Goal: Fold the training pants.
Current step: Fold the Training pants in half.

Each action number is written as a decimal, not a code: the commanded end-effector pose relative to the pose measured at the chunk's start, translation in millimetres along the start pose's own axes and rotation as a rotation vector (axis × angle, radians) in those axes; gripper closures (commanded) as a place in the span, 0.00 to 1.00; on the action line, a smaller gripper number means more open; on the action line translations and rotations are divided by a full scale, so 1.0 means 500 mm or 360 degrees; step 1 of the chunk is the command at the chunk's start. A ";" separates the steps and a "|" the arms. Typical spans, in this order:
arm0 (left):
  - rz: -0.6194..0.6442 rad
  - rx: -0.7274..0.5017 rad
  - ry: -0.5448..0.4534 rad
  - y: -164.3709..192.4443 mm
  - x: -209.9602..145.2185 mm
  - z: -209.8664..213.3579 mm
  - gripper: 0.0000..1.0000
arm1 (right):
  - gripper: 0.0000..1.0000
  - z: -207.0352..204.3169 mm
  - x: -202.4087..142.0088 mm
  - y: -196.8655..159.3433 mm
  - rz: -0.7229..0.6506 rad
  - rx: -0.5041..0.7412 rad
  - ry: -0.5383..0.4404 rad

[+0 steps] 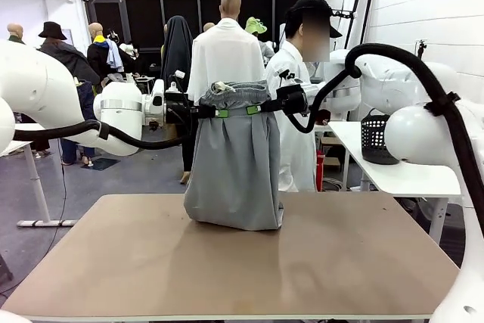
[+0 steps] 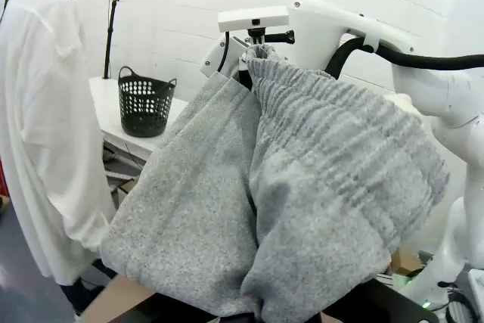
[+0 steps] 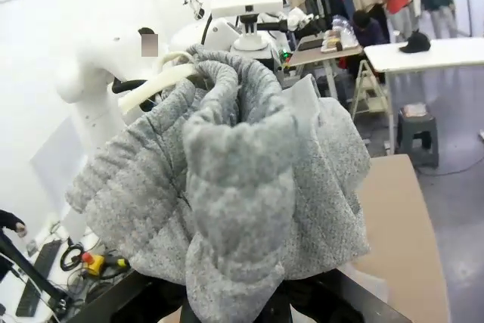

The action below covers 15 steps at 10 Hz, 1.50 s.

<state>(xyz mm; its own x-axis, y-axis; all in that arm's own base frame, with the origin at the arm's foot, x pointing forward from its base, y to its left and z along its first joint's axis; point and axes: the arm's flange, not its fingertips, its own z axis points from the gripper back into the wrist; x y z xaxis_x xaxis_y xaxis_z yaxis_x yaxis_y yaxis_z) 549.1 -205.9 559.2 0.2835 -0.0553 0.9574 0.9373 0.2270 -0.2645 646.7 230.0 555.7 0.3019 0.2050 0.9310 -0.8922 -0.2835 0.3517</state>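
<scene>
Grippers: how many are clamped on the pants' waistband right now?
2: left gripper at the training pants' waistband's left end, right gripper at its right end.

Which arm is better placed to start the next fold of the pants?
Neither clearly. Left fingers and right fingers both pinch the waistband, level, at opposite ends; the pants hang with the hem on the table. Probably both lower together.

Between the black left gripper [image 1: 215, 112] and right gripper [image 1: 261, 109], both with green pads, the training pants [image 1: 236, 164] show plain light grey, speckled heather up close. Below them the table [image 1: 151, 262] is tan. Beyond the right gripper a black perforated basket [image 1: 376, 140] sits on what seems a white table [image 1: 401, 172].
</scene>
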 end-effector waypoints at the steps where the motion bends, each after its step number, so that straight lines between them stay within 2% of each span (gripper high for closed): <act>1: 0.0085 -0.0019 0.0028 -0.014 -0.035 0.045 1.00 | 1.00 0.003 -0.039 0.063 -0.0079 -0.0040 -0.0062; 6: 0.0244 -0.0072 -0.0068 -0.051 -0.152 0.051 1.00 | 1.00 -0.036 -0.166 0.075 -0.0241 0.0002 -0.0191; 7: 0.0241 -0.0093 -0.0077 -0.058 -0.148 0.052 1.00 | 1.00 -0.037 -0.165 0.068 -0.0254 0.0003 -0.0180; 8: 0.0185 -0.0100 -0.0047 -0.052 -0.125 0.048 1.00 | 1.00 -0.054 -0.163 0.053 -0.0253 0.0022 -0.0104; 9: 0.0275 -0.0102 -0.0015 -0.049 -0.157 0.016 1.00 | 1.00 -0.054 -0.163 0.053 -0.0253 0.0022 -0.0104; 13: 0.0272 -0.0104 -0.0010 -0.051 -0.158 0.014 1.00 | 1.00 -0.064 -0.175 0.051 -0.0270 0.0026 -0.0108; 15: 0.0369 -0.0184 -0.0011 -0.087 -0.188 0.013 1.00 | 1.00 -0.072 -0.201 0.083 -0.0312 0.0131 -0.0109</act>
<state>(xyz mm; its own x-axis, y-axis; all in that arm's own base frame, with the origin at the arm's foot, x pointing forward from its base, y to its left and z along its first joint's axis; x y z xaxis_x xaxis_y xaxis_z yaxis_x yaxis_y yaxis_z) 494.9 -203.5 484.0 0.4594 -0.0189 0.8880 0.8790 0.1529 -0.4515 580.5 236.0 473.4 0.4833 0.1957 0.8533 -0.8034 -0.2883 0.5211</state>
